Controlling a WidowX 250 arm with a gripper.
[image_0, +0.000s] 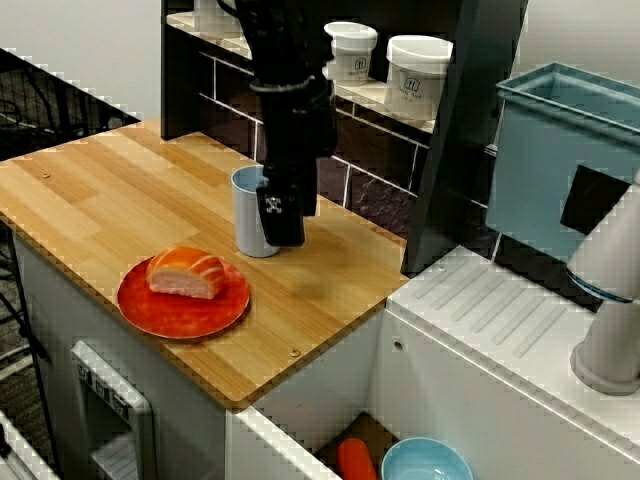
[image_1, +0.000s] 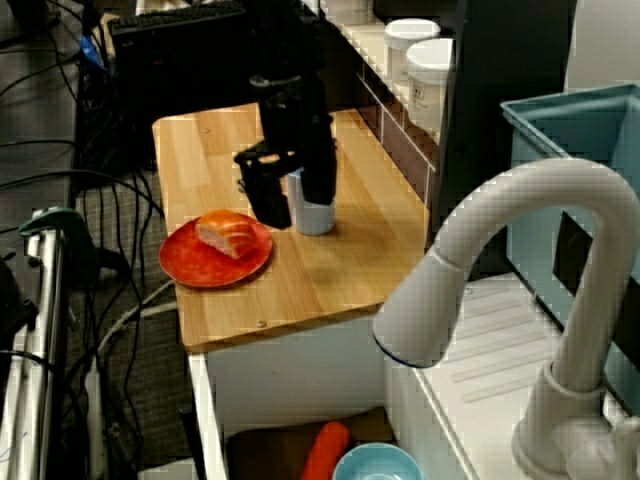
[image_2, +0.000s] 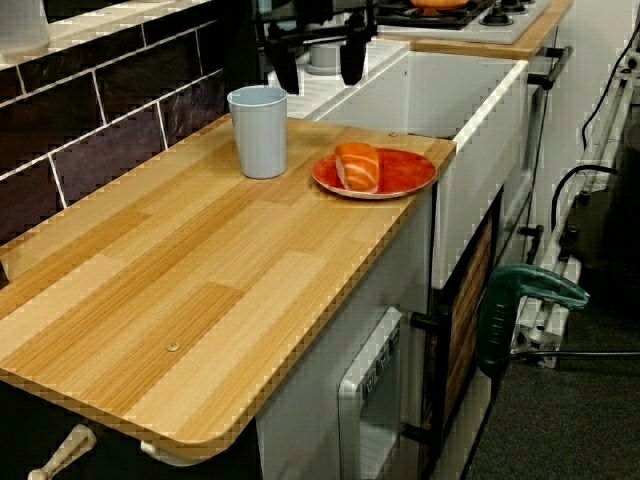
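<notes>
While its jaws stand spread apart, the black end effector hovers near the smooth, cylindrical pale-blue cup.

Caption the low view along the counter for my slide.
Gripper, jaws open, hangs above a blue cup and salmon on a red plate, wooden counter.

light: we see soft, even indoor light from overhead, moderately bright | shadows: faint, diffuse beside the cup and plate | glare: mild sheen on the faucet | sharpness: we find every view grainy, edges jagged
</notes>
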